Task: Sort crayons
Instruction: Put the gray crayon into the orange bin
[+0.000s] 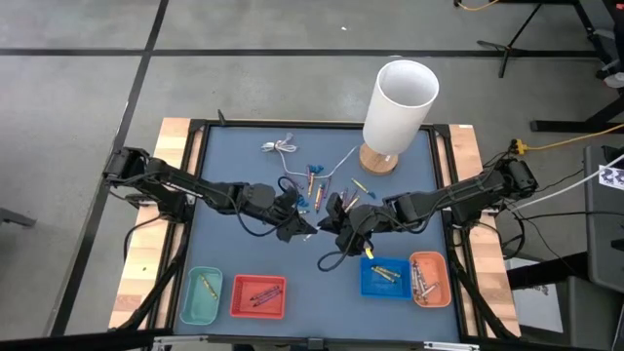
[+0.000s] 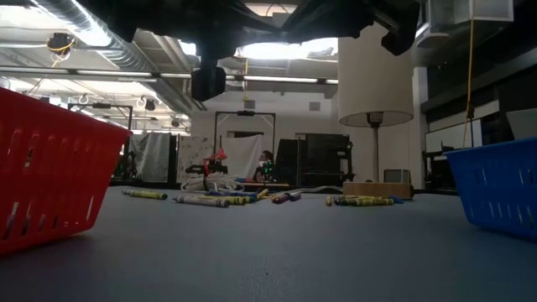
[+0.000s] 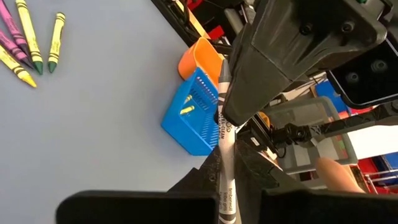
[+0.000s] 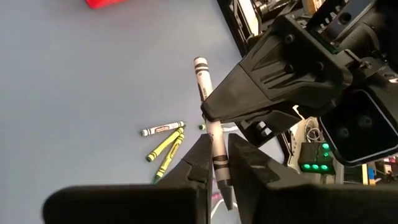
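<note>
A: What is shown from above?

B: Both hands are met over the middle of the worktop (image 1: 219, 200): the left hand (image 1: 304, 226) and the right hand (image 1: 331, 222), tips almost touching. A handover is judged to be in progress. Loose crayons (image 1: 314, 185) are scattered just behind them, toward the far edge, near a white lamp (image 1: 398, 107). Along the near edge four bins are lined up: a teal bin (image 1: 202, 296), a red bin (image 1: 257, 296), a blue bin (image 1: 386, 277) and an orange bin (image 1: 430, 279).

A: And from worktop height?

B: The loose crayons (image 2: 205, 200) lying flat are seen there, with the red bin (image 2: 50, 168) and blue bin (image 2: 499, 189) at the sides. The hands are made out as dark shapes at the top edge.

A: The left wrist?

B: A grey-white crayon (image 3: 225, 155) is clenched in the left hand (image 3: 227, 211) and stands out from it. Its upper part is gripped by the right hand (image 3: 227, 115) as well. The blue bin (image 3: 193, 115) and orange bin (image 3: 202, 62) lie beyond.

A: The right wrist?

B: The same crayon (image 4: 208, 124) is seen pinched between the right hand's (image 4: 217, 165) fingers, with the left hand (image 4: 211, 112) closed on it farther up. So the crayon is held by both, off the worktop.

A: What is called for next?

B: The left grip should probably be released, and the crayon then carried by the right hand to a bin at the near right corner; the orange bin appears to hold greyish ones.
</note>
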Controlling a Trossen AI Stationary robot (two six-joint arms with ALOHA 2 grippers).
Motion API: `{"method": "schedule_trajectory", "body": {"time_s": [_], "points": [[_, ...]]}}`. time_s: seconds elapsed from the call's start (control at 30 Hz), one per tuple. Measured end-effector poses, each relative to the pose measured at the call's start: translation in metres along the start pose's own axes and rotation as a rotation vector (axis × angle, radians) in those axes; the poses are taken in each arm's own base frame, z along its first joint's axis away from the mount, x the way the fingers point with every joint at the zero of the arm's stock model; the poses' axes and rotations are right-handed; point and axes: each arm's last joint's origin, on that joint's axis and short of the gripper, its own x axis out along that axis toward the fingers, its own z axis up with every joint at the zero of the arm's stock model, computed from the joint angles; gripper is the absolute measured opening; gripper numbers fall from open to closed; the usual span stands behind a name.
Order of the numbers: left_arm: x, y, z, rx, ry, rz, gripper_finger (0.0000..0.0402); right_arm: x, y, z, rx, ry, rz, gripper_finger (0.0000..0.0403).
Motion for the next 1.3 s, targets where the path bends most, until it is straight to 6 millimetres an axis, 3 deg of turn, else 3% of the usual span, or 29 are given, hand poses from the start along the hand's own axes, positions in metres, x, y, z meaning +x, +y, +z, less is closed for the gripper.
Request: {"method": "schedule_trajectory", "body": {"time_s": [0.6, 1.07, 1.3], "points": [[0.000, 0.006, -0.005, 0.026, 0.070, 0.045, 0.0113, 0.000, 0.008, -0.006, 0.005, 0.055, 0.085, 0.0039], [-0.002, 0.016, -0.011, 0.091, 0.110, 0.173, 0.0120, -0.007, 0.029, -0.022, 0.336, 0.252, 0.283, 0.0039], [-0.002, 0.017, -0.011, 0.093, 0.112, 0.176, 0.0119, -0.027, 0.030, -0.023, 0.606, 0.268, 0.399, 0.0039]]}}
